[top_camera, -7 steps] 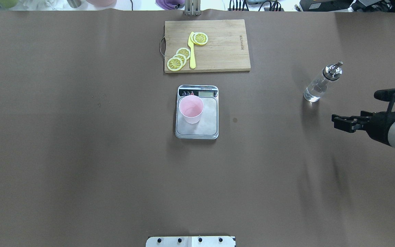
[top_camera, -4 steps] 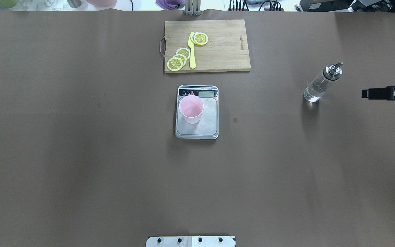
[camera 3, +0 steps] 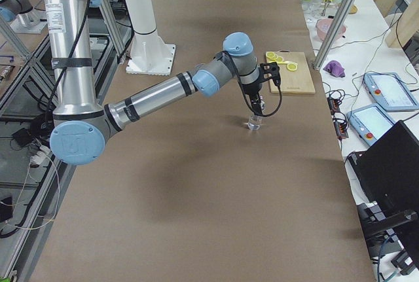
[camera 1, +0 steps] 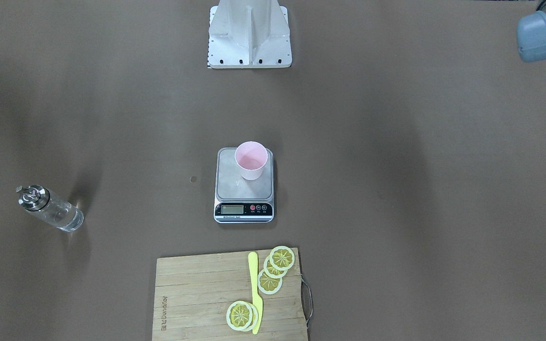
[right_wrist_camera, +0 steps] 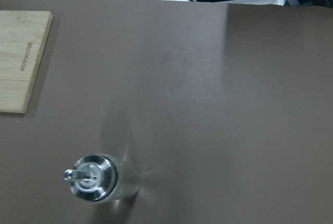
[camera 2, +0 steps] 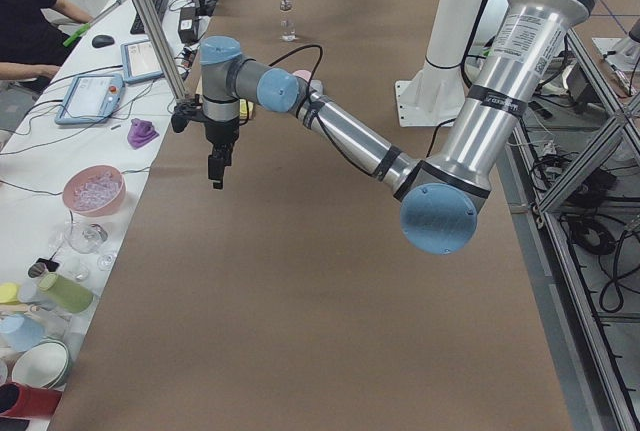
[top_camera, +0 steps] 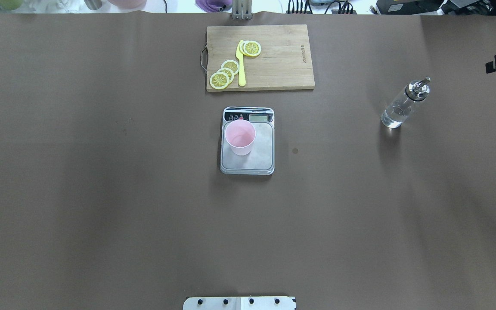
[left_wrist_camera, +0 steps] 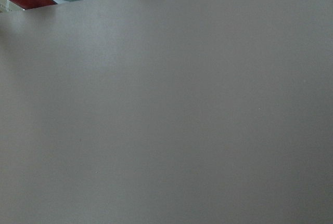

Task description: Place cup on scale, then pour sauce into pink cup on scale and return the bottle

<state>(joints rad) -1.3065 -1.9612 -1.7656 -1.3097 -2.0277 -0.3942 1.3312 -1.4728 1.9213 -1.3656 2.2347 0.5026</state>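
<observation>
Long table (top_camera: pixel 101 215) under matte brown covering; white side bench (camera 3: pixel 380 50) along far edge, slanted aluminium post (camera 2: pixel 150 21) beside it. Diffuse light, faint shadows.

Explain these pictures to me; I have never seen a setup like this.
These are two robot arms at a brown table. Each ends in a two-finger claw: the left gripper and the right gripper. Two cameras look down from opposite sides, two look along the table from its ends, and one sits on each wrist. A pink cup stands on a kitchen scale; a glass bottle stands apart; a cutting board carries lemon slices and a yellow knife. Neither arm seems to hold anything. The right wrist camera looks down on the bottle's cap.
</observation>
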